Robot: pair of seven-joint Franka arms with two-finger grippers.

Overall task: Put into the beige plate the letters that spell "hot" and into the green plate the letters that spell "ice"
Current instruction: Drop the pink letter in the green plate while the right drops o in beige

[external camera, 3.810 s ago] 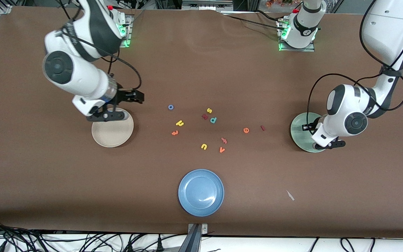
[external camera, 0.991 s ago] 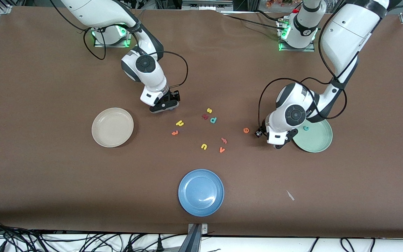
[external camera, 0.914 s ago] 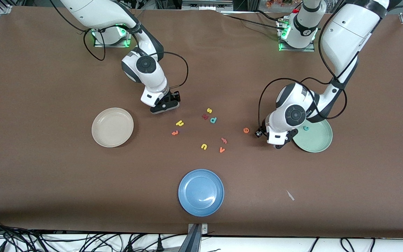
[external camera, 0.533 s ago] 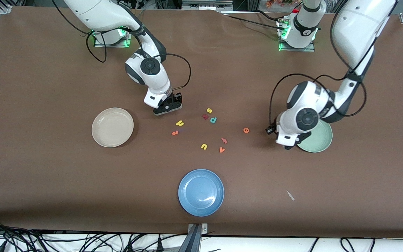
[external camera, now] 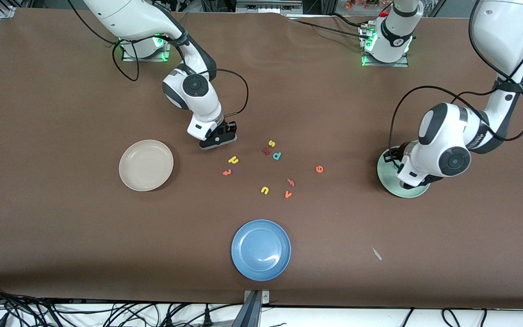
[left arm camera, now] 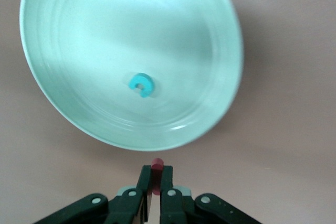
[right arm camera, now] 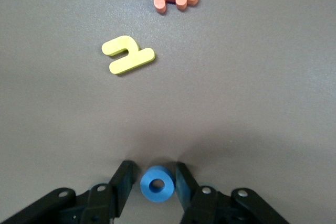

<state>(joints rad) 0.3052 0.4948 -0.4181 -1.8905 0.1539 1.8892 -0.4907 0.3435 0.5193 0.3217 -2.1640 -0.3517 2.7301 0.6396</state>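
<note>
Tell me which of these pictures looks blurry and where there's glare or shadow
Left wrist view: soft throughout, the green plate smeared at its rim, the teal c fuzzy; only the left gripper shut on the dark red i is crisp. Right wrist view: sharp, with a soft shadow around the blue o between the right gripper's fingers. Front view: sharp, a white glint on the blue plate.
</note>
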